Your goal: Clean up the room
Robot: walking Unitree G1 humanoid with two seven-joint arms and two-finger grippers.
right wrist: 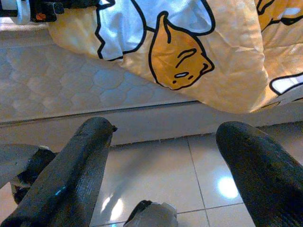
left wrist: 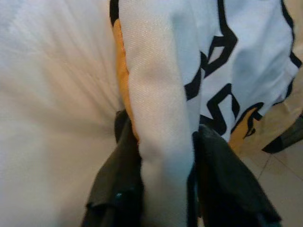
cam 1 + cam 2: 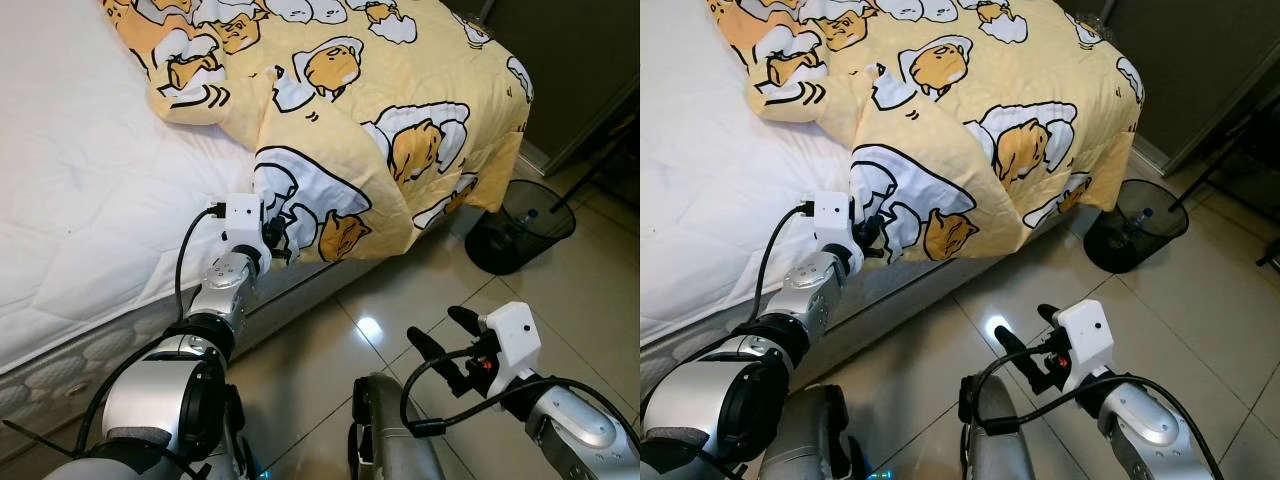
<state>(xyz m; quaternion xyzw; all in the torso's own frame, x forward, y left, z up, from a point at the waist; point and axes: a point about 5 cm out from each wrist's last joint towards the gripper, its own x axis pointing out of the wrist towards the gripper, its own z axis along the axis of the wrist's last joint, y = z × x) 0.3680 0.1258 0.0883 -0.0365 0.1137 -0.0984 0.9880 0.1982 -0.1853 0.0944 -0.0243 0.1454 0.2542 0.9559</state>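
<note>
Your left claw (image 3: 283, 243) pinches the blanket (image 3: 380, 120) fold at the bed (image 3: 80, 200) edge; the bare mattress lies to its left. Your right claw (image 3: 440, 345) hangs wide, empty.

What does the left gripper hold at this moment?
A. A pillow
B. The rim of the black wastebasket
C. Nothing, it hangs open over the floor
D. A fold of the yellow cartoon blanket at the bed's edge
D: the left gripper is shut on a fold of the yellow blanket at the edge of the bed.
</note>
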